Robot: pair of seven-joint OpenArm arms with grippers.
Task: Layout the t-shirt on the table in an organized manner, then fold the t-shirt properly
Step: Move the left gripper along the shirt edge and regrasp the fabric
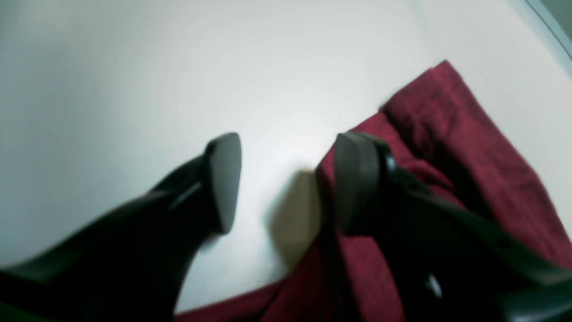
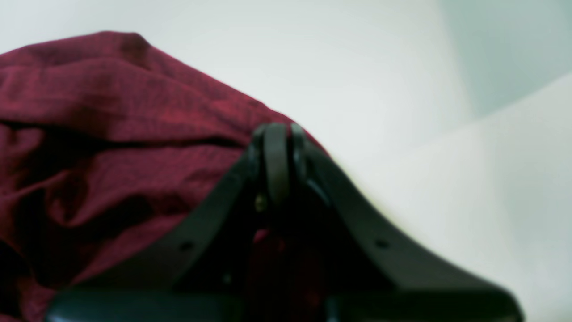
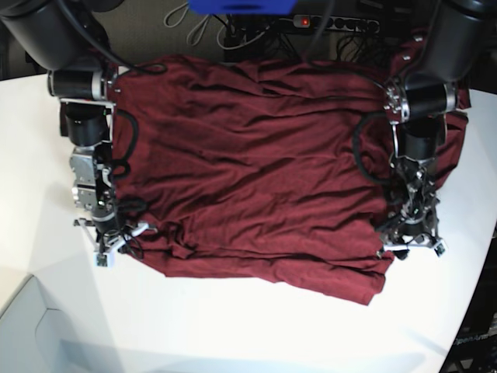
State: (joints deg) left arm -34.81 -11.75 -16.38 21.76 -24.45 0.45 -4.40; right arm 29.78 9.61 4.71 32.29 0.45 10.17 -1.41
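Note:
The dark maroon t-shirt (image 3: 256,171) lies spread and wrinkled across the white table (image 3: 233,326). My left gripper (image 1: 290,179) is open at the shirt's edge. One of its fingers (image 1: 357,179) is over the cloth (image 1: 469,170), and bare table and the cloth's edge show in the gap. In the base view this gripper (image 3: 411,245) sits at the shirt's lower right side. My right gripper (image 2: 277,156) is shut at the cloth's edge (image 2: 111,134), with a bit of red fabric showing between the finger bases. In the base view it (image 3: 109,249) is at the shirt's lower left corner.
Cables and a power strip (image 3: 311,23) run along the back edge behind the shirt. The table's curved edge (image 3: 466,311) passes close on the right, beyond the left arm. Part of the shirt (image 3: 458,132) hangs near that right edge.

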